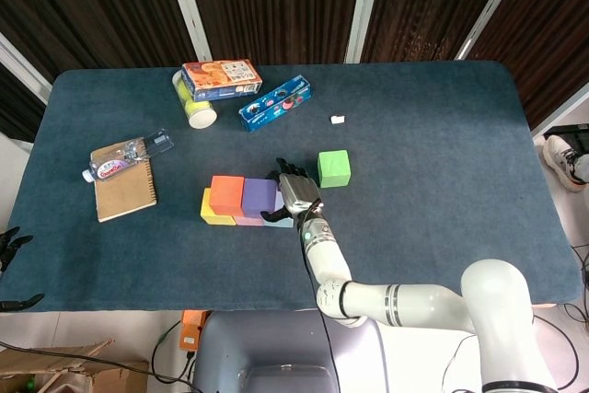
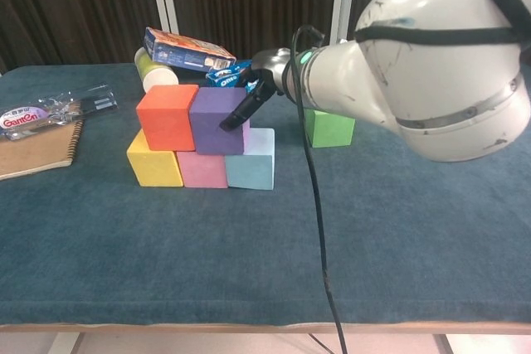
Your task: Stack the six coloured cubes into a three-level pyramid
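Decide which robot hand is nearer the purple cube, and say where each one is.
Right. The right robot hand touches the purple cube on the second level. The left robot hand hangs off the table's left edge, far from it.

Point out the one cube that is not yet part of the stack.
The green cube: it sits alone on the table, apart from the other five, which are stacked in two levels beside the right hand.

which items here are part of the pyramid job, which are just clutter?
Job:
yellow cube
pink cube
light blue cube
orange cube
purple cube
green cube
right robot hand

Clutter:
notebook
water bottle
orange box
blue box
green cup
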`<state>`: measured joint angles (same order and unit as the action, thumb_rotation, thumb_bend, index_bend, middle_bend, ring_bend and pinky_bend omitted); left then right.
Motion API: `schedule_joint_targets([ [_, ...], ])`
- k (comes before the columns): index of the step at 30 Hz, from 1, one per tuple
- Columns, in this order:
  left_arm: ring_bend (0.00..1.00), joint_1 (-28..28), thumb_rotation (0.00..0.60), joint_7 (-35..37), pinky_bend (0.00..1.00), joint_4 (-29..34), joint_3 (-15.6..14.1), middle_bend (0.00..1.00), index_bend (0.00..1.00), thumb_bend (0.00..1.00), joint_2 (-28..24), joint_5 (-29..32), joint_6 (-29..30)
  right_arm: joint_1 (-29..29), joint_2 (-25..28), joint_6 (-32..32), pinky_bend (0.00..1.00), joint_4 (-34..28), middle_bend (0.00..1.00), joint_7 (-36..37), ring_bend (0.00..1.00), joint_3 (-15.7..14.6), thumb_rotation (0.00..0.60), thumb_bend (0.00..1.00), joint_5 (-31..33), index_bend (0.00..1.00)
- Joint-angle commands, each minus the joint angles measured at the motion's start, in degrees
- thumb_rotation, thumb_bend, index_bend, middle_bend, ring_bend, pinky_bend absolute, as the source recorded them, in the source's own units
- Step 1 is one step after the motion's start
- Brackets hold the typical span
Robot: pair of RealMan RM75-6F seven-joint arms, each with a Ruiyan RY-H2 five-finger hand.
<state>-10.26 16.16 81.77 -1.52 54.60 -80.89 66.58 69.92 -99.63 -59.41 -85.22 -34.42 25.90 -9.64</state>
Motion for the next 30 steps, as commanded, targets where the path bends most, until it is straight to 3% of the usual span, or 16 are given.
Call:
schedule_joint_targets([
  [1,0.0,0.1,0.505,0.1,0.08,-0.1,0.0,0.01,0.16,0.01,0.1,0.0,-0.1,0.1,-0.3,0.0,0.0,0.3,0.0,-0.1,0.0,0.0,0.565,0.28,-0.2,0.4],
  [24,0.0,0.2,0.507,1.0,0.08,-0.8,0.0,0.01,0.16,0.01,0.2,-0.1,-0.4,0.0,-0.8,0.1,0.0,1.2,0.0,-0.7,0.0,0.5,0.566,0.28,-0.5,0.34],
  [30,0.0,0.3,0.506,1.2,0.08,-0.8,0.0,0.01,0.16,0.01,0.2,-0.1,-0.4,0.0,-0.8,0.4,0.0,1.3,0.0,-1.2,0.0,0.4,0.565,0.28,0.0,0.22],
])
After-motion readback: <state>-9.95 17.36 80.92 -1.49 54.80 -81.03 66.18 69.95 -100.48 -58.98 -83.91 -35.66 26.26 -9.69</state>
